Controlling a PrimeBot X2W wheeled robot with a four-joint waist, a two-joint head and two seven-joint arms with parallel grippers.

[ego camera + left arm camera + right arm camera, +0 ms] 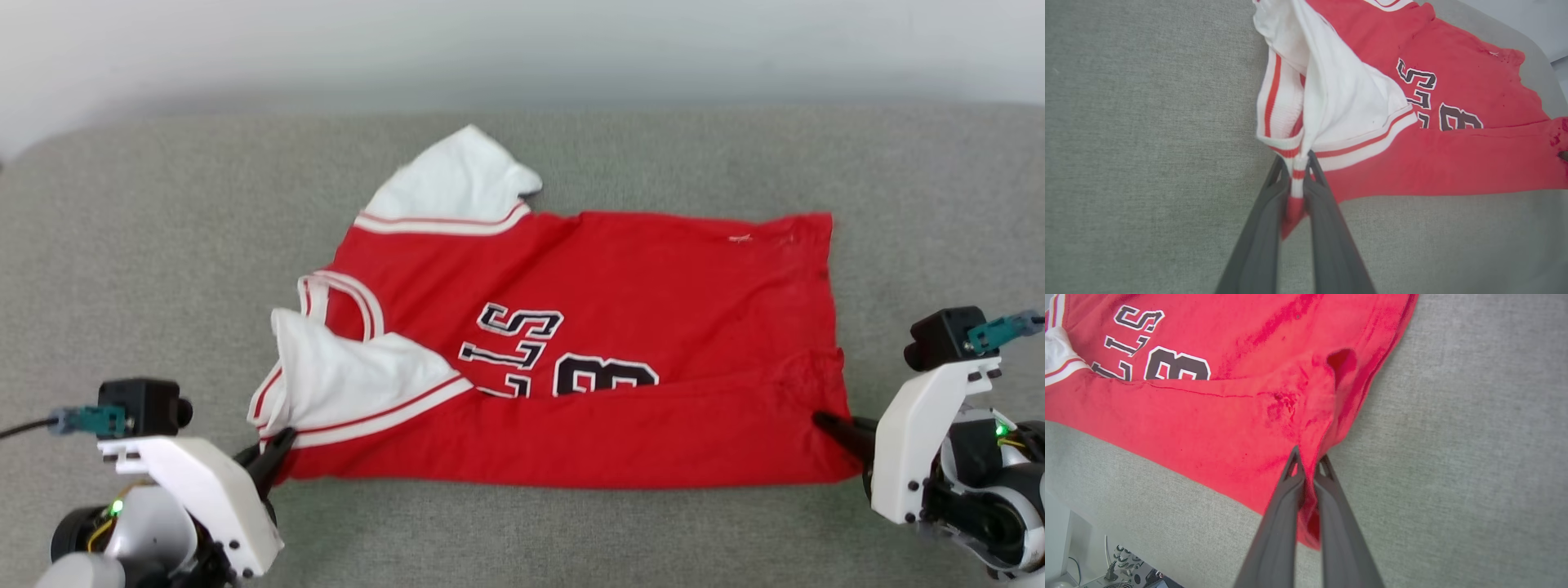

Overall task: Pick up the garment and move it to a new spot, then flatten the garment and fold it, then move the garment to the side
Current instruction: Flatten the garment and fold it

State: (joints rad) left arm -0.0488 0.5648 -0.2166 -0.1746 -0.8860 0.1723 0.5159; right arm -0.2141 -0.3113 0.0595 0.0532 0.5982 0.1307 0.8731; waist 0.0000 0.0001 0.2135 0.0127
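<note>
Jaws clamping both ends: left jaws gripping sleeve [1343,102], right jaws gripping hem corner [1327,428]; holding garment [653,286] near edge taut, likely for folding.

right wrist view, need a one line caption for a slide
The right end effector shut on a corner of the red garment, spread on a grey fabric surface.

The garment [653,278] is red, its white sleeves at nine and eleven o'clock trimmed in red-and-white stripes, with black white-outlined lettering and a 3 — on a mottled grey table [122,245]. The left tool [1296,157] and right tool [1309,453] are dark grey.
</note>
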